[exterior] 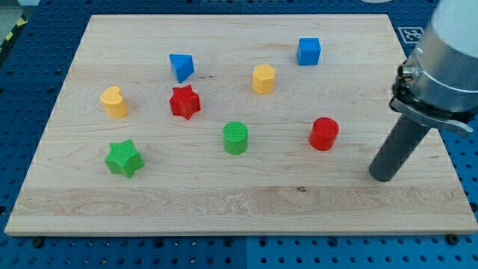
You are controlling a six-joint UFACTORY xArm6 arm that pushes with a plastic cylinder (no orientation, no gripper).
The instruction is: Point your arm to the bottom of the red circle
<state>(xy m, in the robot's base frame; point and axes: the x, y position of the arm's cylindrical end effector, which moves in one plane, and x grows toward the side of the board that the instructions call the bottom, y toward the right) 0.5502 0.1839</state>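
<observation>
The red circle (324,134) is a short red cylinder on the wooden board (239,202), right of the middle. My tip (382,178) rests on the board at the view's right, to the right of the red circle and a little below it, apart from it. The dark rod rises up and to the right to the arm's grey body at the view's top right.
Other blocks on the board: a green circle (235,138), a green star (123,158), a red star (184,102), a yellow heart (114,102), a blue triangle (181,66), a yellow hexagon (263,78), a blue cube (308,51). The board's right edge lies near my tip.
</observation>
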